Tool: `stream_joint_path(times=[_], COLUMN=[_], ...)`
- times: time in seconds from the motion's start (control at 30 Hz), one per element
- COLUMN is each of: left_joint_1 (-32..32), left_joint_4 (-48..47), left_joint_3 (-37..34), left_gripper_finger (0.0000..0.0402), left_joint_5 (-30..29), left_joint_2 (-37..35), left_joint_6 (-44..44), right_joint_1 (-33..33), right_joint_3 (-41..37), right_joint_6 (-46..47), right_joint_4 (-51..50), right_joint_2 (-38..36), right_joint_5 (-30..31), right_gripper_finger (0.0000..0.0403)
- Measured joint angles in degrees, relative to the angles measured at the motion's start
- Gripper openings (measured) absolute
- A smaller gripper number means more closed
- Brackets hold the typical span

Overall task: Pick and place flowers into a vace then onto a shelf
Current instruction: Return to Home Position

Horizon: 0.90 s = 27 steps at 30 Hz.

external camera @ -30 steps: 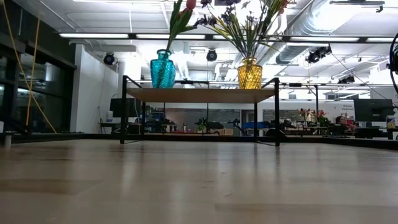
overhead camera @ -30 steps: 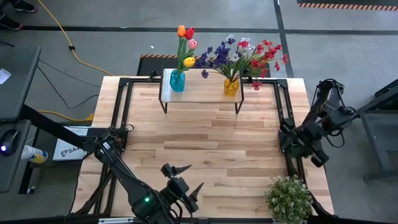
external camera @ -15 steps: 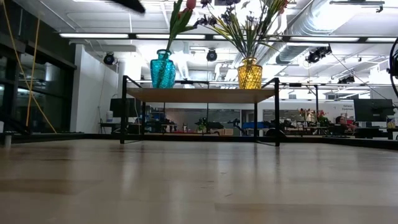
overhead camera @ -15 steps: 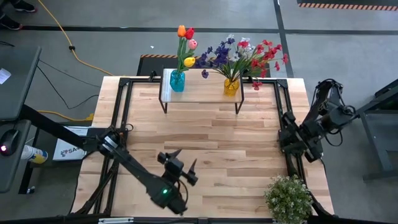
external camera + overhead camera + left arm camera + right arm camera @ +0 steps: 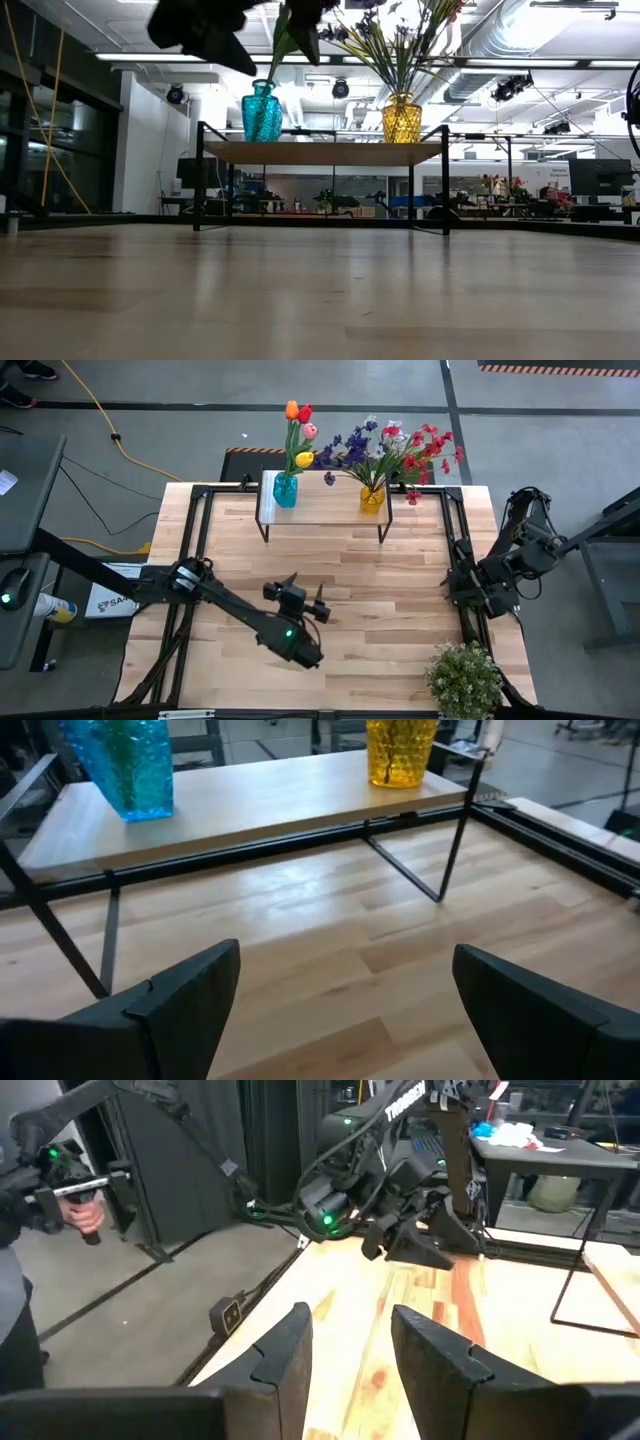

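Note:
The shelf (image 5: 320, 512) stands at the table's far middle. On it a blue vase (image 5: 285, 490) holds orange, red, pink and yellow tulips (image 5: 299, 430), and a yellow vase (image 5: 372, 498) holds purple, white and red sprays (image 5: 392, 450). My left gripper (image 5: 305, 588) hovers open above the table's middle, in front of the shelf and pointing at it. The left wrist view shows the shelf (image 5: 250, 805), the blue vase (image 5: 125, 765) and the yellow vase (image 5: 400, 750) beyond my left gripper (image 5: 345, 990). My right gripper (image 5: 355, 1345) waits open at the right edge, holding nothing.
A bushy potted plant (image 5: 463, 678) sits at the near right corner. Black frame rails (image 5: 200, 540) run along the table's left and right sides. Bare wood (image 5: 380, 600) lies between the shelf and the near edge. A person's hand (image 5: 85, 1205) holding a device shows beyond the table.
My left gripper has swung from the near edge toward the far edge and the shelf, sinking and rolling as it went, and stays open. It has come into the low view from the top. Vases and flowers have not moved.

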Motion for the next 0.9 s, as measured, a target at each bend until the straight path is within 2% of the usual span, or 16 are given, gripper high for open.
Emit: stream_joint_path(times=[0.2, 0.4, 0.6, 0.77, 0.9], left_joint_1=[3.0, 5.2, 7.8, 7.6, 7.6], left_joint_4=[4.7, 5.3, 5.4, 1.4, 3.0], left_joint_3=[0.0, -0.2, -1.8, -9.4, -17.7], left_gripper_finger=[0.0397, 0.0397, 0.0397, 0.0397, 0.0397], left_joint_5=[2.7, 3.0, 3.0, 3.4, 3.2], left_joint_2=[0.0, 0.0, -0.1, -4.8, -11.1], left_joint_6=[6.7, 6.6, 4.6, -3.2, -4.4], right_joint_1=[0.0, 0.0, 0.0, 0.0, 0.0], right_joint_3=[-4.9, -8.7, -8.8, -8.8, -8.8], right_joint_6=[3.3, 3.6, -1.1, -2.1, -2.6], right_joint_4=[1.4, 4.2, 4.0, 1.1, 0.5], right_joint_2=[-1.1, -5.4, -11.7, -16.4, -18.7], right_joint_5=[1.7, 2.4, 1.9, 0.0, 0.0], right_gripper_finger=[0.0130, 0.0130, 0.0130, 0.0130, 0.0130])
